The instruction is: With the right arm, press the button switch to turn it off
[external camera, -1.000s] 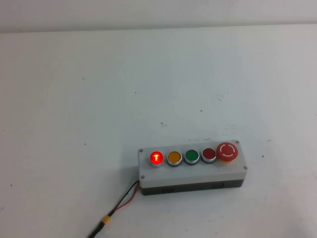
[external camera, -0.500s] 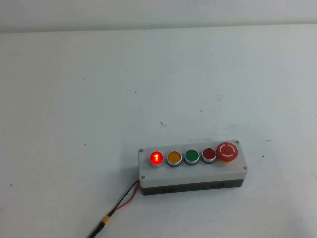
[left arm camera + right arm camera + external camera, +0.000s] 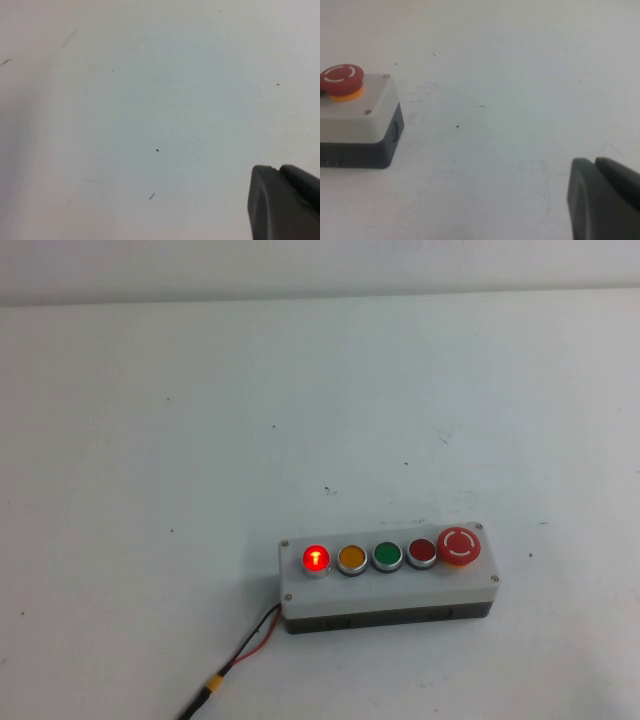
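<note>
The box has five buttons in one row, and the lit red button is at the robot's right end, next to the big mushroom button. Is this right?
Not quite. In the high view the lit button switch sits at the robot's left end of the box; the mushroom button is at the right end. Neither the left gripper nor the right gripper is near it.

A plain white table (image 3: 180, 440) carries a white-and-grey box (image 3: 388, 590) near its front edge. Red and black wires (image 3: 245, 648) trail from the box's left end across the tabletop.
</note>
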